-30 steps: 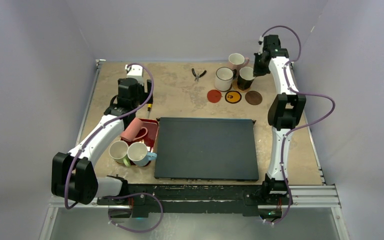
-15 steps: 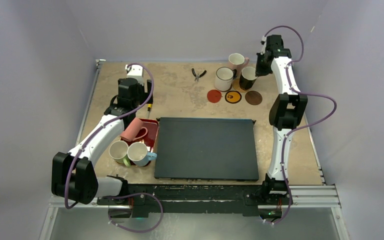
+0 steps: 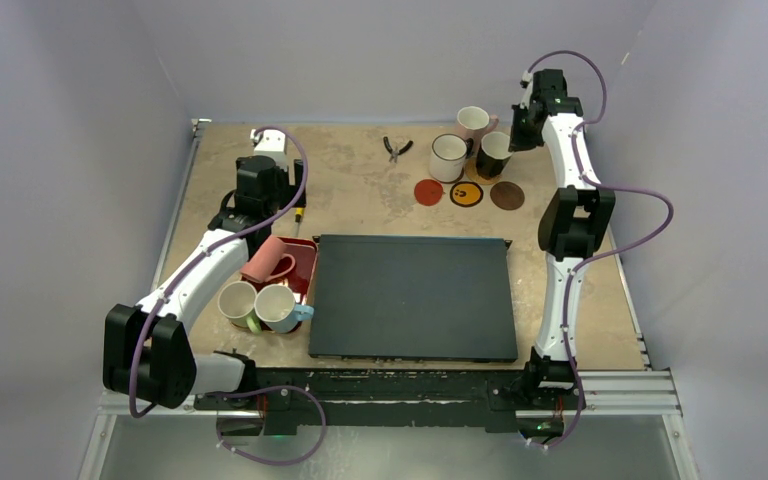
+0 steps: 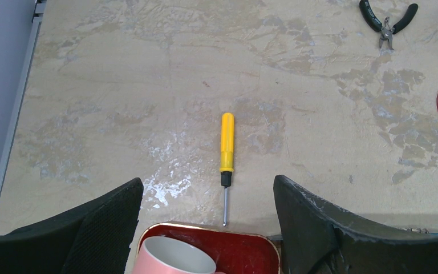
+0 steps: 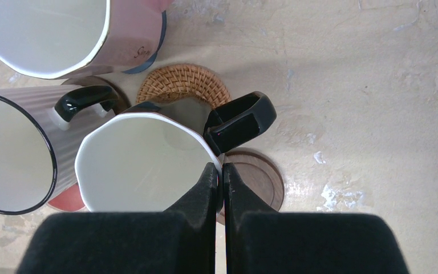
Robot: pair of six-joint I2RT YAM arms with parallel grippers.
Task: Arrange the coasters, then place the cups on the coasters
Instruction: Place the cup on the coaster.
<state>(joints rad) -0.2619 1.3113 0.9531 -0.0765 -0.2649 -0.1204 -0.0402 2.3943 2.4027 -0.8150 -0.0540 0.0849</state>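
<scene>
Reporting from the near edge outward, I find the black mat (image 3: 410, 297) lying flat at mid-table. Just left of it the light green mug (image 3: 237, 303) and the light blue mug (image 3: 278, 307) stand upright and touching, at the near end of the red tray (image 3: 306, 256). I cannot tell whether they stand on it. The salmon pink mug (image 3: 268, 262) lies on its side in that tray.

The left gripper (image 4: 205, 194) hangs over the table beyond the tray's far end, jaws released wide with nothing between them. The salmon pink mug's rim sits nearer than the gap. A screwdriver (image 4: 226, 145) lies on the table (image 4: 120, 85) just beyond the tray.

Farther out on the right, the red coaster (image 3: 428, 192), yellow coaster (image 3: 466, 193) and dark brown coaster (image 3: 507, 195) lie in a row. Behind them the white mug (image 3: 448, 157), black mug (image 3: 492, 155) and pale pink mug (image 3: 473, 121) cluster closely.

The right gripper (image 5: 219, 171) is clenched on the black mug's rim beside its handle, one finger inside and one outside. A woven cork coaster (image 5: 182, 83) shows just beyond that mug. Pliers (image 3: 396, 148) lie left of the white mug.
</scene>
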